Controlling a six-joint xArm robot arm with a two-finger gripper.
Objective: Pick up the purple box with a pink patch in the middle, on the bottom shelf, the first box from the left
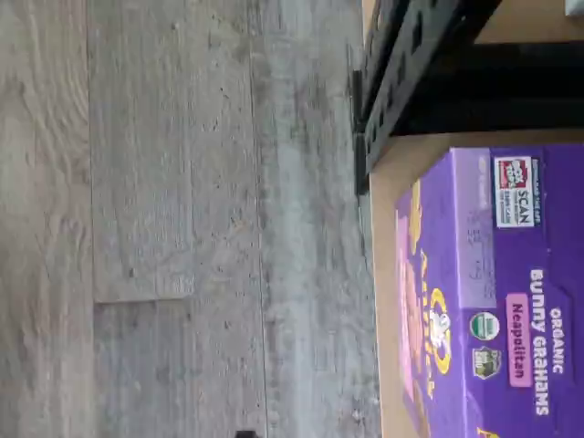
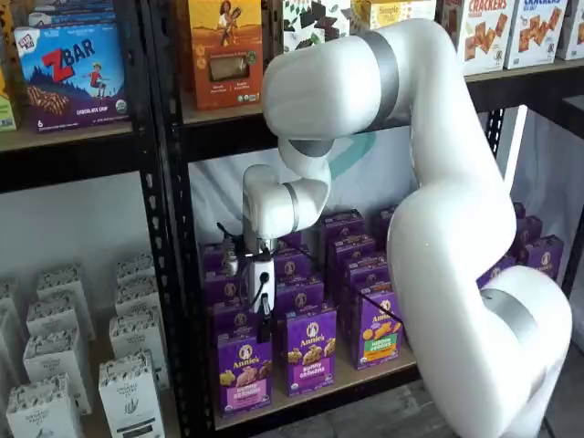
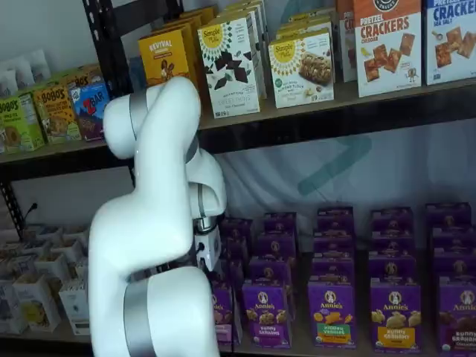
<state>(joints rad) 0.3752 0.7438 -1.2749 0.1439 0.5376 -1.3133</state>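
Purple box (image 2: 244, 372): stood upright at the front left end of the bottom shelf (image 2: 365, 372), pink band low on its face; in the wrist view its top panel (image 1: 511, 301) read "Bunny Grahams Neapolitan".
Gripper (image 2: 264, 326): seen in a shelf view just above the purple box, not touching it; only a dark finger could be made out, yet its jaws were held wide apart with nothing between them.
Arm (image 3: 160, 223): white, bent in front of the rack.
Neighbour: a second Annie's box (image 2: 311, 350) stood beside the purple box.
Floor (image 1: 182, 219): grey wood planks, seen beside the rack in the wrist view.
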